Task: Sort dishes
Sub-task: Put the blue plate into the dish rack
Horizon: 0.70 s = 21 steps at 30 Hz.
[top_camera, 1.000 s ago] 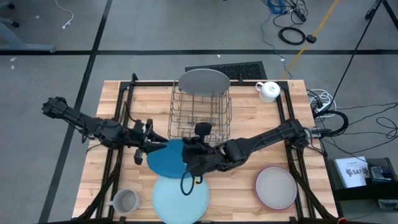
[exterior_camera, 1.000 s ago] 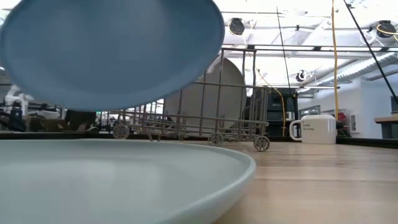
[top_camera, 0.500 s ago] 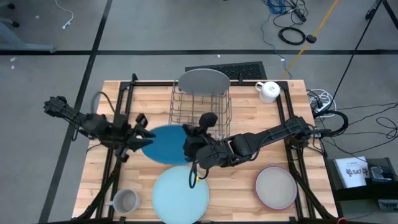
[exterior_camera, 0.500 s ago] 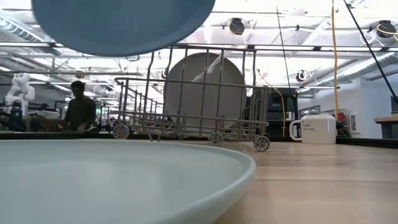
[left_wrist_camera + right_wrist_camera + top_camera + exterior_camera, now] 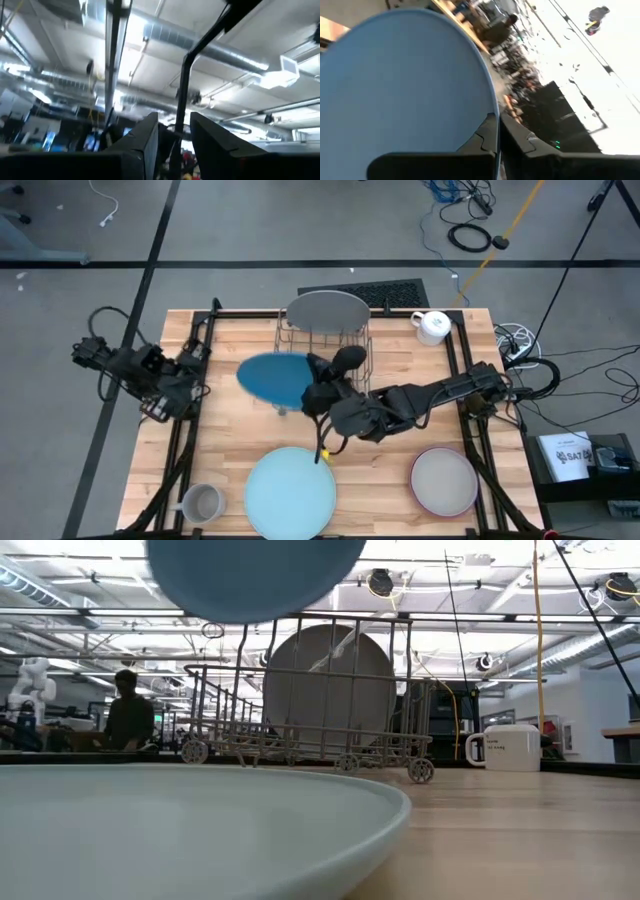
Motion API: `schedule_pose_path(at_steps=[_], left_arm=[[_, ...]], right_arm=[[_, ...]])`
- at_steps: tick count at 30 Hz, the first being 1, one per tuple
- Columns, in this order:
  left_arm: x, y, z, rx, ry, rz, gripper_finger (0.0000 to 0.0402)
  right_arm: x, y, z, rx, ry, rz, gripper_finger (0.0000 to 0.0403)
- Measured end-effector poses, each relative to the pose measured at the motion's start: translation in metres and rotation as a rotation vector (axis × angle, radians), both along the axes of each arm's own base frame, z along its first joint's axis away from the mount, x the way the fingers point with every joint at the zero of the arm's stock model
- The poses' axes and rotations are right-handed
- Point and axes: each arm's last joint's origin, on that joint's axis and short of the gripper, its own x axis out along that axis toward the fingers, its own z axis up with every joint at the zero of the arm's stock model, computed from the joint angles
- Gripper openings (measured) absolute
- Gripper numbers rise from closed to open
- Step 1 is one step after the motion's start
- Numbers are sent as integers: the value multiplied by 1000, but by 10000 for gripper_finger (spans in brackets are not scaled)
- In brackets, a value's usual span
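Note:
A dark blue plate hangs in the air just left of the wire rack, with my right gripper shut on it; in the low view the dark blue plate shows high up. A large grey plate stands on edge in the rack's far end. On the table near the front edge a light blue plate lies flat, and a pink-rimmed grey plate lies flat at the near right. My left gripper is open, held up over the table's left edge and touching nothing. My right gripper pinches the dark blue plate's rim between its two fingers, one finger on each face, on the side of the plate toward the table's right. The fingers come in about level from the right. The plate is lifted clear and tilted.
A white mug stands at the far right and a grey mug at the near left corner. Black frame rails run along both table sides. A person sits in the room beyond. Bare wood lies between the rack and the light blue plate.
My right gripper has risen and gone toward the far edge with the dark blue plate, which has come up from over the light blue plate and tipped more on edge. My left gripper has drawn away from the plate toward the table's left edge and tipped upward.

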Motion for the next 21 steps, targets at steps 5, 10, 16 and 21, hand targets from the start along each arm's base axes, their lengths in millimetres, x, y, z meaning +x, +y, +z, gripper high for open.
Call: schedule_pose_path(at_steps=[5, 10, 16, 21], left_arm=[[-4, 2, 2, 8, -26, 13, 114], [-5, 2, 2, 8, -24, 12, 114], [-5, 3, 2, 2, -34, 12, 114], [-7, 3, 4, -4, -55, 18, 114]], right_arm=[[4, -9, 9, -47, 10, -12, 0], [7, -18, 20, -105, 17, -20, 0], [6, -34, 38, -191, 35, -58, 0], [2, -59, 44, -209, 69, -96, 0]])
